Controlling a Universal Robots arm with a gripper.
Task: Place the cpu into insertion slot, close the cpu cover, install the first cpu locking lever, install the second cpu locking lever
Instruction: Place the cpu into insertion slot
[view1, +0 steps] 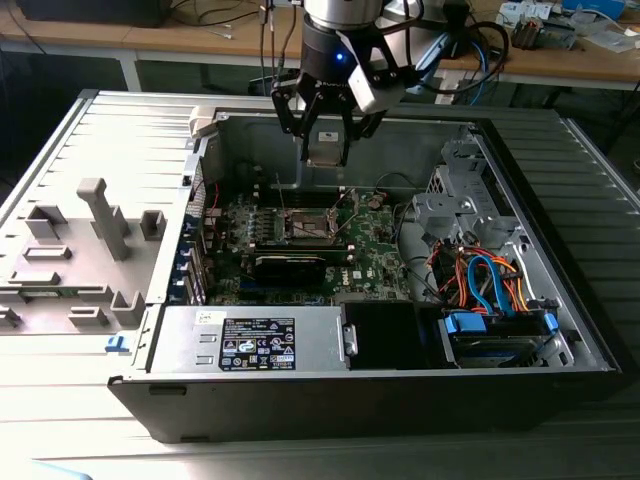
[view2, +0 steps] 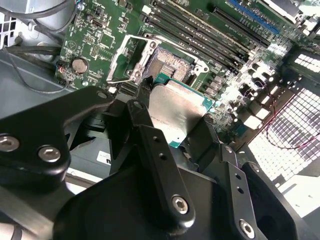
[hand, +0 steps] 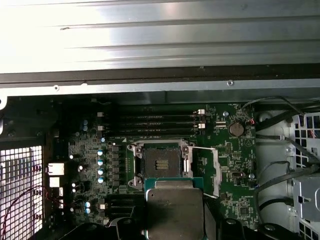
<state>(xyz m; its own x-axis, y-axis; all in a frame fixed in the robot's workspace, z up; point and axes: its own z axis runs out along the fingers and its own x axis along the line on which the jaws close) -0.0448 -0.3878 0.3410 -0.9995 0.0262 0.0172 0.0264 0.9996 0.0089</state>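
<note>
My gripper (view1: 325, 135) hangs above the open computer case, shut on the cpu (view1: 326, 146), a flat silvery square held by two opposite edges. In the second wrist view the cpu (view2: 175, 112) sits between the black fingers (view2: 144, 95), above and a little to one side of the insertion slot (view2: 167, 65). The insertion slot (hand: 160, 162) lies open on the green board (hand: 235, 200) with its dark centre bare, and the cpu (hand: 175, 207) is still held high above it. The cpu cover (hand: 212, 167) is swung open beside the slot. A thin wire lever (hand: 205, 148) stands raised by it.
A long black card (view1: 290, 265) lies just in front of the slot. Memory slots (hand: 160, 122) run behind it. The power supply (view1: 250, 340) and a drive bay with blue and orange cables (view1: 490, 285) line the case front. Grey fixtures (view1: 100, 220) stand on the exterior view's left.
</note>
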